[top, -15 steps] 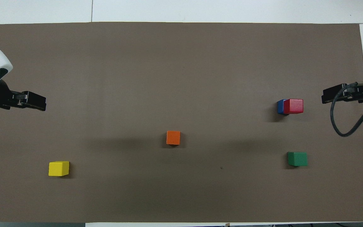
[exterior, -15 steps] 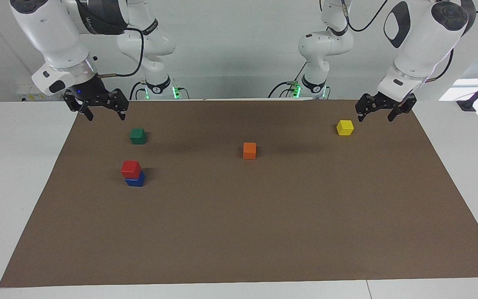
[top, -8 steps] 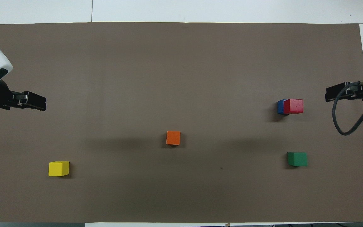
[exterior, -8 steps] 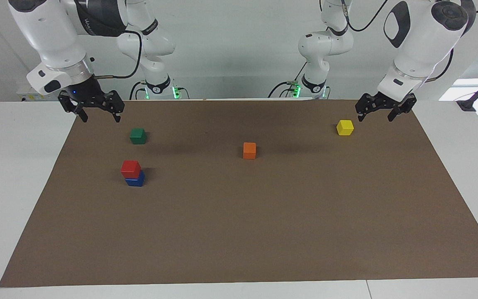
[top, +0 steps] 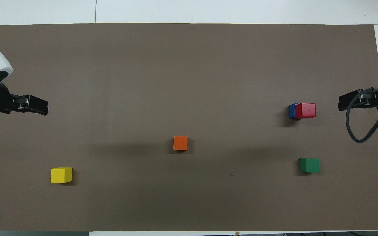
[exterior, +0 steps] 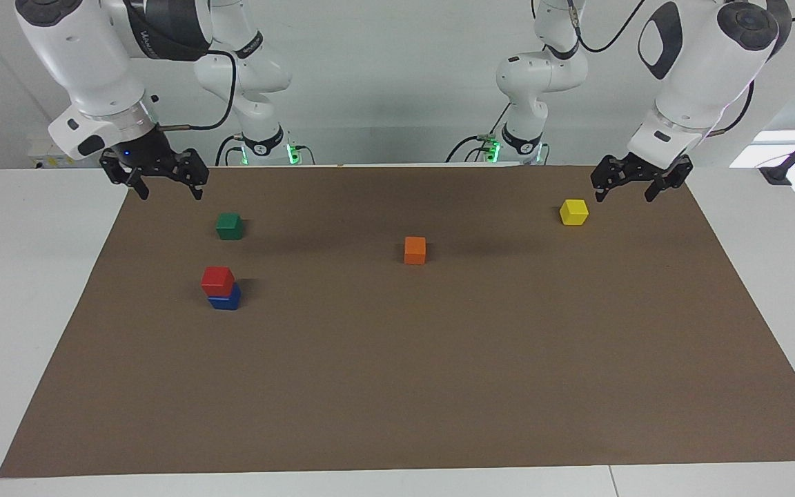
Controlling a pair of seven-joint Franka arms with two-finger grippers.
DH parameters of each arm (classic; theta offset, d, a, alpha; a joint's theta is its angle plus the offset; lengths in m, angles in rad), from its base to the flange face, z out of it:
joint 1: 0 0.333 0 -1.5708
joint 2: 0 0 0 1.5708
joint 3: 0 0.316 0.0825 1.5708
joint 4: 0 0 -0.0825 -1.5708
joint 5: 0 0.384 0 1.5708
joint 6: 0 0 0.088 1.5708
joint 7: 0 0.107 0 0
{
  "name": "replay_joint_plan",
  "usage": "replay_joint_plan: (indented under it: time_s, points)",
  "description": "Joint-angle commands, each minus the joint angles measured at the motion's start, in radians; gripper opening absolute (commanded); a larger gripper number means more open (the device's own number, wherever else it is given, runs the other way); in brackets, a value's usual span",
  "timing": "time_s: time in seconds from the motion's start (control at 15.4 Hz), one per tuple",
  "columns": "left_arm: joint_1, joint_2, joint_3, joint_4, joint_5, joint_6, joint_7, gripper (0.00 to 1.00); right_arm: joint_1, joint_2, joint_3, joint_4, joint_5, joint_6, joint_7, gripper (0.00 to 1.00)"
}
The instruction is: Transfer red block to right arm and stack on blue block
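The red block [exterior: 217, 279] sits on top of the blue block [exterior: 226, 298], shifted a little off centre; the stack also shows in the overhead view, red [top: 305, 110] over blue [top: 292, 110]. My right gripper [exterior: 169, 194] is open and empty, raised over the mat's edge at the right arm's end, apart from the stack; it also shows in the overhead view [top: 340, 103]. My left gripper [exterior: 624, 197] is open and empty, raised beside the yellow cube [exterior: 573, 211] and waiting; it also shows in the overhead view [top: 45, 109].
A green cube [exterior: 229, 225] lies nearer to the robots than the stack. An orange cube [exterior: 415, 250] lies mid-table. The yellow cube [top: 61, 175] lies toward the left arm's end. All rest on a brown mat [exterior: 439, 386] on the white table.
My right gripper has drifted a little toward the mat's edge at its own end, away from the stack. The blocks and the left arm have not moved.
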Motion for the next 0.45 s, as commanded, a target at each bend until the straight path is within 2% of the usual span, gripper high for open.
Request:
replay_joint_plan:
  time_s: [0.0,0.39]
  points:
    - [-0.003,-0.017,0.002,-0.008,0.017,-0.005,-0.013,1.0,-0.011,0.002,0.006,0.01,0.0,-0.017,-0.026,1.0]
    - [-0.003,-0.015,0.002,-0.008,0.017,-0.004,-0.013,1.0,-0.01,0.002,0.008,0.009,0.004,-0.02,-0.024,1.0]
